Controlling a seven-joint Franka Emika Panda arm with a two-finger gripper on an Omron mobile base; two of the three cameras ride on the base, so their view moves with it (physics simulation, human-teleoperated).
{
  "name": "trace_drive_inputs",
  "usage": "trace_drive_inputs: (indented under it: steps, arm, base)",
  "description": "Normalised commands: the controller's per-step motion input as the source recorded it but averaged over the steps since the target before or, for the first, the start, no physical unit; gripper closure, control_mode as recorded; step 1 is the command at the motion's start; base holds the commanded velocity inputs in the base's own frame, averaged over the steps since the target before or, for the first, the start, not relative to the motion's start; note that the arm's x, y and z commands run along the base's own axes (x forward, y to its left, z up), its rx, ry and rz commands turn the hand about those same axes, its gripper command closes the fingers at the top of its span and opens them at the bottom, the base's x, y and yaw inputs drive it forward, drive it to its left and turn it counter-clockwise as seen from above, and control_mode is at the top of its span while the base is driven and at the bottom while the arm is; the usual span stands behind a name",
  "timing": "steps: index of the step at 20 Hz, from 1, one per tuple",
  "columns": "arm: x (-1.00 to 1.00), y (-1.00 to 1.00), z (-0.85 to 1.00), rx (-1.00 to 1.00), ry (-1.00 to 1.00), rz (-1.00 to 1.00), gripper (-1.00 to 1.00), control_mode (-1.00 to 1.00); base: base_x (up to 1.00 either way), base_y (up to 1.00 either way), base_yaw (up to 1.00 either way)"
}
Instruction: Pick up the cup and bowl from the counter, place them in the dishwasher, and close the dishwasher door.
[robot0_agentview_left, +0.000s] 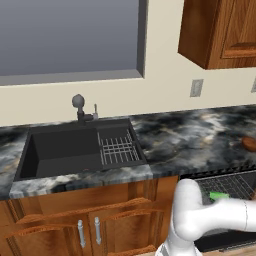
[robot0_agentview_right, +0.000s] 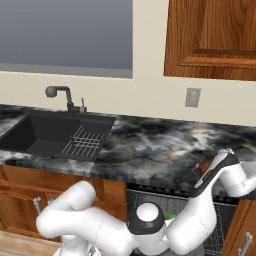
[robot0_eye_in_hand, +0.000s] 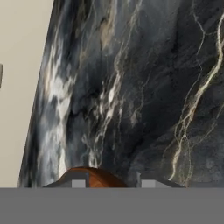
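Reddish-brown wood is seen at the foot of the hand view: the bowl (robot0_eye_in_hand: 94, 177), whose rim lies between and just ahead of the two fingertips of the tool (robot0_eye_in_hand: 109, 183). The jaws are set apart on either side of that rim; whether the bowl is gripped cannot be told. Beyond the tool, the dark marbled tabletop (robot0_eye_in_hand: 144, 87) stretches away to the pale wall. In the left base view the bowl (robot0_agentview_left: 249, 143) is seen resting on the tabletop (robot0_agentview_left: 190, 135) at the right edge. Below the tool, under the tabletop edge, the dishwasher (robot0_agentview_left: 227, 186) is open, and the green cup (robot0_agentview_left: 218, 195) is lying on its grey wire rack.
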Motion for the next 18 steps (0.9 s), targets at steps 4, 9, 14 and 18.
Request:
trace_drive_inputs:
  steps: [4,9,14,18]
  arm:
    - [-0.48,0.03,-0.07,0.0,0.0,0.0,1.0,-1.0]
    - [-0.66,0.17,-0.16,-0.04,0.0,0.0,1.0,-1.0]
    - [-0.8,0.34,-0.25,-0.08,-0.01,0.0,1.0,-1.0]
    - [-0.66,0.35,-0.3,-0.09,-0.01,0.0,1.0,-1.0]
  base:
    - [0.0,0.0,0.0]
    - [0.0,0.0,0.0]
    - [0.0,0.0,0.0]
    - [0.0,0.0,0.0]
